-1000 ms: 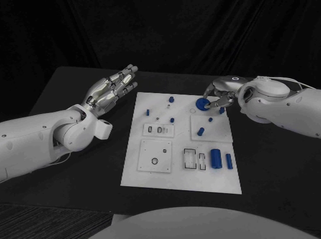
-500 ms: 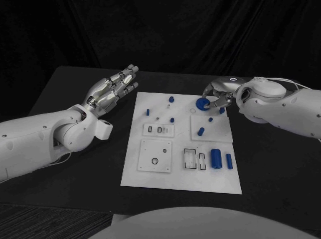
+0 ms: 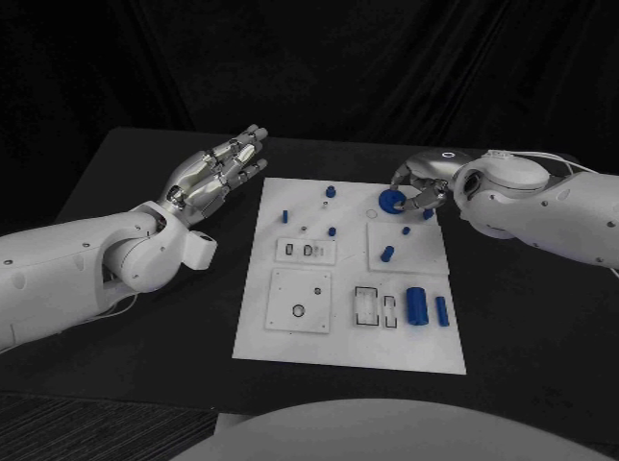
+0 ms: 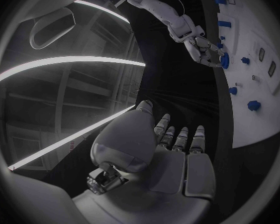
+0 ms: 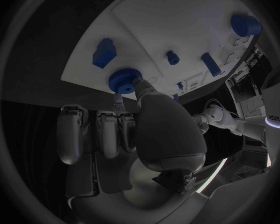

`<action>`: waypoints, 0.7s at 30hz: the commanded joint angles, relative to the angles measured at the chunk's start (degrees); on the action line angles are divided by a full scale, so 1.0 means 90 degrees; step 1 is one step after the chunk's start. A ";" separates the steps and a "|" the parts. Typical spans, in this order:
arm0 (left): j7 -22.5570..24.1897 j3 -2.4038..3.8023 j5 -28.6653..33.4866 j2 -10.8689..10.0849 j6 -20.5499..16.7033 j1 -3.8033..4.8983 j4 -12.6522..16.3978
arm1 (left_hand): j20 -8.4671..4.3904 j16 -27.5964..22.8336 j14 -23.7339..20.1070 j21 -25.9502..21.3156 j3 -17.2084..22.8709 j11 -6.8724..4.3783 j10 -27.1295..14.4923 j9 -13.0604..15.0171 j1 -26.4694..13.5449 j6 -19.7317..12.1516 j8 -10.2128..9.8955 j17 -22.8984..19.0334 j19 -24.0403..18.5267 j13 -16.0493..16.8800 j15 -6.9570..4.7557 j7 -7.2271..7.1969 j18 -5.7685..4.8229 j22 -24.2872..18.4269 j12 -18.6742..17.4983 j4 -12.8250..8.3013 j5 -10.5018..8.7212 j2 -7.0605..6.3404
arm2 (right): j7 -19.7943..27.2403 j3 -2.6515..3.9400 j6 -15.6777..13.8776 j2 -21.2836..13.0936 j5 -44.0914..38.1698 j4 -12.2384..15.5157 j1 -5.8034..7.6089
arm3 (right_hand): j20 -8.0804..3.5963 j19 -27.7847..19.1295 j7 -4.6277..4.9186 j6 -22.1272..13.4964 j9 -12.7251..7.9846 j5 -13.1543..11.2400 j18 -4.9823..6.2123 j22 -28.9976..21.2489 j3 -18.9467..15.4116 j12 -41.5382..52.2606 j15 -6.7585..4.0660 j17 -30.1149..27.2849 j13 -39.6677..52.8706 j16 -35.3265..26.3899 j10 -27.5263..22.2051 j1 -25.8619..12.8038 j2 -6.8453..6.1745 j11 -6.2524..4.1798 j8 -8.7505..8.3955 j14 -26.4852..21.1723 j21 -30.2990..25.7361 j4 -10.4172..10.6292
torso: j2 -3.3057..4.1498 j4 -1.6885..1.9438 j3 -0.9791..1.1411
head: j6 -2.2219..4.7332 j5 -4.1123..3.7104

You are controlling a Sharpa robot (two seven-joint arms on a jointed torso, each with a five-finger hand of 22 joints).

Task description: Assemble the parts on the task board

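both arms white, glossy, rounded shells with bulbous joint housings and small dark screw dots. left arm [image 3: 74, 269] has a boxy white block at the wrist. left hand [image 3: 215, 178] silver metal, segmented fingers with dark gaps between segments; wrist view shows smooth grey padded palm and rounded thumb. right arm [image 3: 559, 216] carries a thin pale cable along the top. right hand [image 3: 423, 187] silver with a lit ring marking on the back of the hand; grey padded fingers [image 5: 71, 134] in its wrist view.
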 commanded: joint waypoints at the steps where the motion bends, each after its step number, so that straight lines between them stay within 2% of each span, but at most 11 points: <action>1: 0.0856 0.0006 -0.0005 0.0019 0.0126 0.0009 0.0003 | 0.0050 -0.0023 0.0020 -0.0034 0.0035 0.0058 0.0003 -0.0003 0.0077 -0.0014 0.0032 -0.0006 0.0010 -0.0006 0.0041 0.0020 0.0052 -0.0007 -0.0042 0.0002 0.0039 0.0014 | -0.0105 -0.0002 0.0145 0.0001 -0.0054 -0.0014 -0.0035 | -0.0026 0.0005 -0.0033 0.0123 0.0153 0.0328 -0.0034 0.1058 0.0044 0.0015 -0.0037 0.1676 0.1676 0.0016 0.0655 0.0101 0.0010 -0.0003 0.0173 0.0672 -0.0029 -0.0100 | 0.0002 -0.0004 0.0003 | -0.0001 0.0004; 7: 0.0845 0.0006 -0.0005 0.0020 0.0145 0.0008 0.0002 | 0.0058 -0.0023 0.0020 -0.0034 0.0042 0.0065 0.0003 -0.0003 0.0081 -0.0018 0.0032 -0.0006 0.0010 -0.0006 0.0045 0.0024 0.0053 -0.0006 -0.0042 0.0002 0.0042 0.0015 | -0.0026 -0.0002 0.0060 0.0005 -0.0054 -0.0015 -0.0055 | -0.0058 0.0015 -0.0076 0.0318 0.0473 0.0844 -0.0036 0.1080 0.0163 0.0015 -0.0073 0.1676 0.1676 0.0016 0.0655 0.0132 0.0040 -0.0028 0.0594 0.0672 -0.0038 -0.0272 | -0.0003 -0.0006 0.0002 | -0.0001 0.0019; 13: 0.0821 0.0006 -0.0004 -0.0002 0.0153 0.0008 0.0014 | 0.0058 -0.0023 0.0020 -0.0034 0.0042 0.0065 0.0003 -0.0003 0.0081 -0.0018 0.0032 -0.0006 0.0010 -0.0006 0.0045 0.0024 0.0053 -0.0006 -0.0042 0.0002 0.0042 0.0015 | 0.0055 -0.0001 -0.0238 -0.0049 -0.0057 0.0077 -0.0057 | -0.0065 0.0038 -0.0089 0.0370 0.0547 0.0880 -0.0044 0.1103 0.0180 0.0015 -0.0080 0.1676 0.1676 0.0016 0.0655 0.0126 0.0029 -0.0026 0.0692 0.0672 -0.0015 -0.0306 | -0.0001 -0.0006 0.0002 | -0.0001 0.0040; 15: 0.0812 0.0006 -0.0004 -0.0013 0.0150 0.0008 0.0024 | 0.0064 -0.0023 0.0020 -0.0032 0.0048 0.0069 0.0003 -0.0002 0.0085 -0.0014 0.0033 -0.0006 0.0012 -0.0006 0.0048 0.0027 0.0053 -0.0005 -0.0042 0.0001 0.0044 0.0015 | 0.0055 -0.0001 -0.0303 -0.0082 -0.0058 0.0144 -0.0051 | -0.0064 0.0041 -0.0088 0.0357 0.0578 0.0796 -0.0045 0.1107 0.0175 0.0015 -0.0081 0.1676 0.1676 0.0016 0.0655 0.0090 0.0016 -0.0026 0.0723 0.0672 -0.0015 -0.0301 | -0.0002 -0.0005 0.0003 | -0.0001 0.0057; 21: 0.0775 0.0006 -0.0004 -0.0040 0.0152 0.0008 0.0038 | 0.0071 -0.0023 0.0020 -0.0032 0.0052 0.0071 0.0003 -0.0001 0.0088 -0.0006 0.0036 -0.0006 0.0012 -0.0006 0.0054 0.0029 0.0054 -0.0005 -0.0042 0.0002 0.0044 0.0014 | 0.0051 0.0000 -0.0432 -0.0166 -0.0059 0.0448 0.0082 | -0.0064 0.0058 -0.0084 0.0342 0.0606 0.0708 -0.0051 0.1123 0.0174 0.0015 -0.0073 0.1676 0.1676 0.0016 0.0655 0.0053 0.0012 -0.0020 0.0751 0.0672 0.0001 -0.0291 | -0.0002 -0.0009 0.0001 | -0.0001 0.0060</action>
